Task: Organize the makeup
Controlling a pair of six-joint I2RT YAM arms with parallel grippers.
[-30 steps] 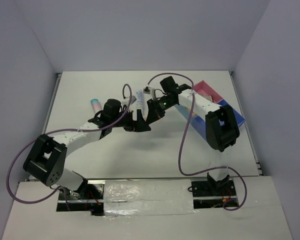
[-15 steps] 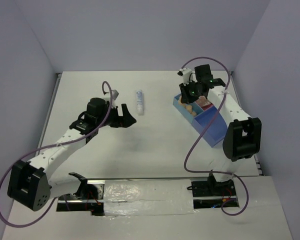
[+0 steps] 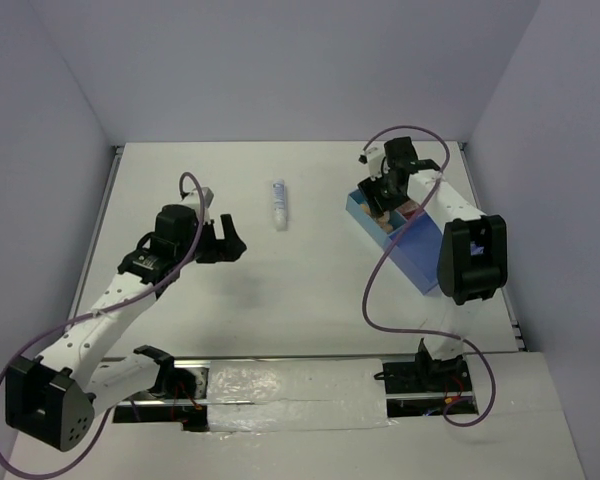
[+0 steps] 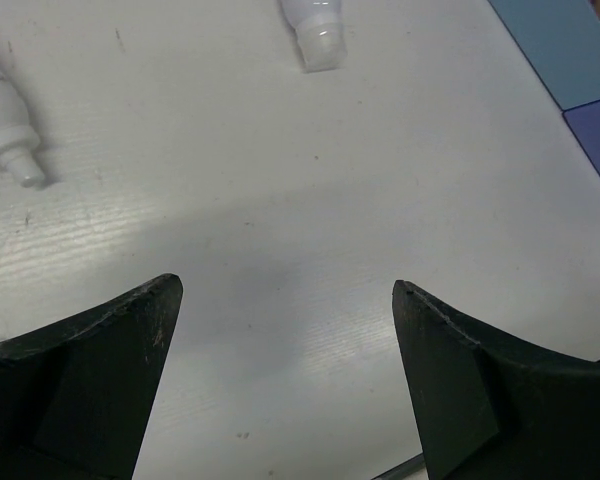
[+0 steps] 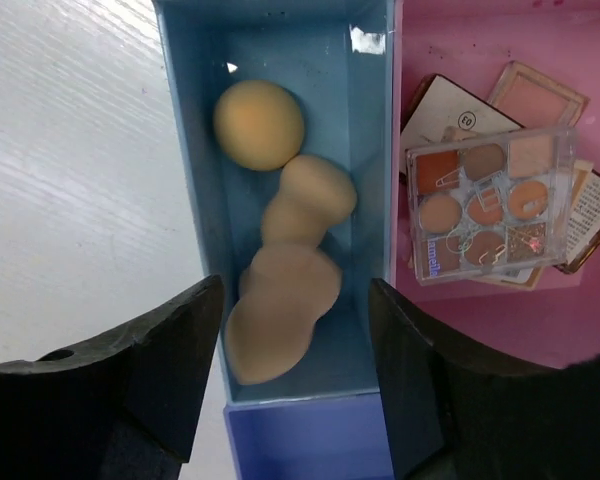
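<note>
Over the blue compartment (image 5: pixel 280 40) holding three peach sponges (image 5: pixel 285 215), our right gripper (image 5: pixel 295 290) hangs spread, while our left gripper (image 4: pixel 285 288), likewise spread, faces a blue-printed white tube (image 3: pixel 278 204) and a second tube (image 4: pixel 5 125) on the table (image 3: pixel 310 290), either liable, we judge, to roll under an off-centre pinch.

fingers (image 4: pixel 100 370): dark, at the two bottom corners, spread wide, nothing between them
counter (image 4: pixel 300 230): white, faintly ribbed
left tube (image 4: pixel 2 125): white, narrow nozzle, cut by the left edge
middle tube (image 4: pixel 316 30): white cap end, at the top edge
tray (image 4: pixel 570 60): blue corner, top right
</note>
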